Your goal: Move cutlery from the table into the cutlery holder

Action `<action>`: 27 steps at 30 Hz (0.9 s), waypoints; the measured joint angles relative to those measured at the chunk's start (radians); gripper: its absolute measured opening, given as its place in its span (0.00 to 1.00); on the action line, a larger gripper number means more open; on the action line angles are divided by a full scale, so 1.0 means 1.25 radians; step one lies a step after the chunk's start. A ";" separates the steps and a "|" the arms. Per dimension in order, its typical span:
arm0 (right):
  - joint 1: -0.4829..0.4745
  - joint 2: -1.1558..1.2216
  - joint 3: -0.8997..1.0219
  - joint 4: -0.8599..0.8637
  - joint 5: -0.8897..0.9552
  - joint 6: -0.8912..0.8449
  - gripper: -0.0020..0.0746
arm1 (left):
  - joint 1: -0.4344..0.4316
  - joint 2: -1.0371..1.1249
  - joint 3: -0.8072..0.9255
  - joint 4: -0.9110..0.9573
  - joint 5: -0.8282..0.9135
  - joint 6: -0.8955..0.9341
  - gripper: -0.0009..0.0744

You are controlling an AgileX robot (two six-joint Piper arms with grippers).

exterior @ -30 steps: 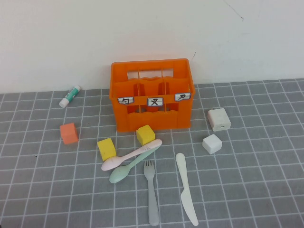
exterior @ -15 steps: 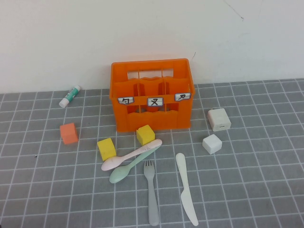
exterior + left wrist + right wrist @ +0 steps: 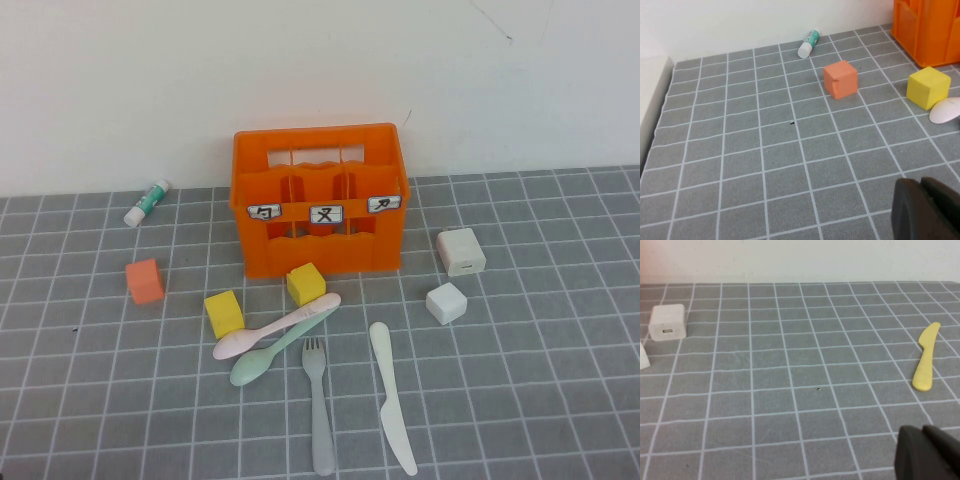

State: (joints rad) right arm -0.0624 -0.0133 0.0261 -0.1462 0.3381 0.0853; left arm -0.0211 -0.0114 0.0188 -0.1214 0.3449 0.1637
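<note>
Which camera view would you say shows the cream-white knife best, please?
The high view: the whole cream-white knife lies flat on the table. The right wrist view shows none of it; the left wrist view shows none.

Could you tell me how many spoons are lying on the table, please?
2: the pink spoon lies crossed over the green spoon, in front of the orange crate.

yellow cube (image 3: 305,283) crowding spoons, knife (image 3: 392,397) unobstructed
</note>
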 joint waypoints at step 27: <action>0.000 0.000 0.000 0.000 0.000 0.000 0.02 | 0.000 0.000 0.008 -0.404 -0.121 -0.238 0.01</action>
State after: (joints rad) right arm -0.0624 -0.0133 0.0261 -0.1462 0.3381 0.0853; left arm -0.0211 -0.0114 0.0291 -0.6268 0.1935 -0.1344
